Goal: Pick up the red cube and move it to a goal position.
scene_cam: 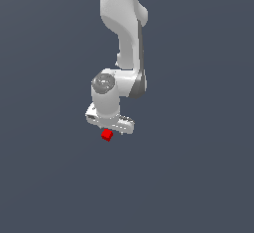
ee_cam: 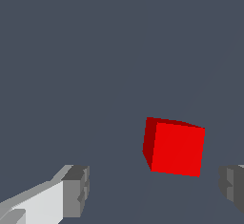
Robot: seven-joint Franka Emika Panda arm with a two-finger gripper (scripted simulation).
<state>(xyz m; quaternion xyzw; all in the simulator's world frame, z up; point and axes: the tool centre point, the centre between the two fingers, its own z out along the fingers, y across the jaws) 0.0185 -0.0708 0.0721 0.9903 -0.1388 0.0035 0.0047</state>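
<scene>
Surroundings: apart from the arm and one cube, only a flat, uniform dark grey-blue ground [scene_cam: 44,177] shows in both views. It has no seams, edges, walls or horizon, so floor and backdrop cannot be told apart. Nothing lies between the tool and the cube.

Markings: no readable writing, labels or brand marks on the arm, the tool or the cube.

Arm: white robot arm [scene_cam: 126,24] enters from the top of the exterior view and bends down to a rounded grey-capped wrist joint [scene_cam: 104,84]. Below it sits the gripper [scene_cam: 110,126], its white body turned at a slant.

Tool state: released. In the wrist view the two grey fingertips [ee_cam: 76,189] stand wide apart, one at each side of the picture, with bare ground between them. Neither pad touches the cube.

Task object: red cube [scene_cam: 106,135], small, bright, plain. In the exterior view it sits just under the gripper body, slightly toward the exterior view's left of its middle. In the wrist view the red cube [ee_cam: 175,147] lies between the two fingertips, nearer to the one that is cut off at the picture edge, and rotated out of square with them. Whether it rests on the ground cannot be confirmed; no shadow is rendered.
</scene>
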